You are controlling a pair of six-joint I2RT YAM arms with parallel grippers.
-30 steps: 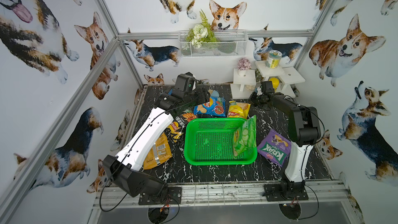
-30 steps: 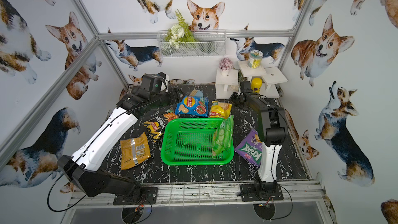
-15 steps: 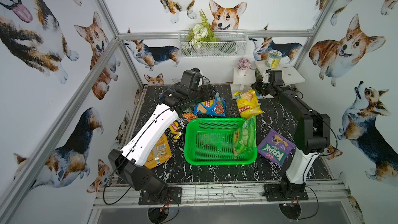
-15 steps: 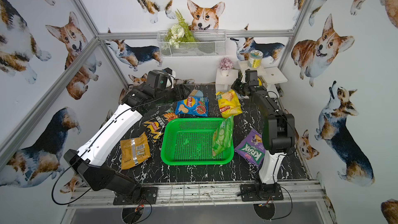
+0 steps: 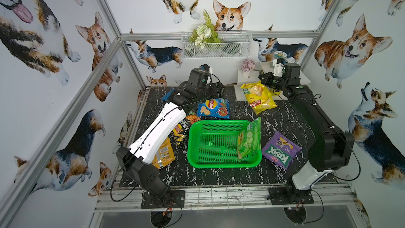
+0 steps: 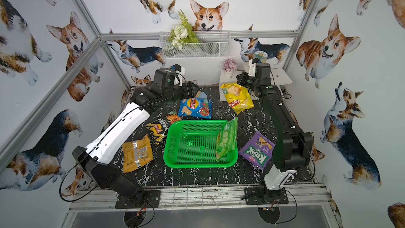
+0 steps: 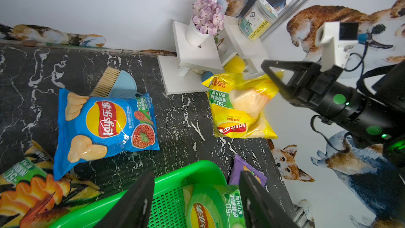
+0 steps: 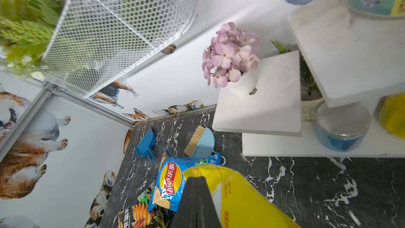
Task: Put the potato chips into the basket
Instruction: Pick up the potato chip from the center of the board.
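My right gripper (image 5: 264, 80) (image 8: 196, 180) is shut on the top edge of the yellow chips bag (image 5: 258, 98) (image 7: 238, 106) (image 8: 236, 196), which hangs above the table's back right. The green basket (image 5: 219, 122) (image 6: 197, 122) sits mid-table with the green bag (image 5: 249, 139) leaning on its right wall. The blue bag (image 5: 213, 108) (image 7: 105, 126) lies behind the basket. The purple Krax bag (image 5: 280, 150) is to its right, the black-and-yellow (image 5: 182, 128) and orange (image 5: 163, 155) bags to its left. My left gripper (image 5: 219, 91) (image 7: 196, 198) hovers open and empty at the back.
A white stepped shelf (image 5: 241, 95) at the back right carries a flower pot (image 5: 247, 69), a jar (image 7: 256, 18) and cans. A brush (image 7: 105, 82) with a blue dustpan (image 7: 122, 84) lies behind the blue bag. A white wire basket (image 5: 217, 47) hangs on the back wall.
My right gripper has lifted the yellow bag off the table, up and toward the back right. My left arm has drawn back a little, still open.
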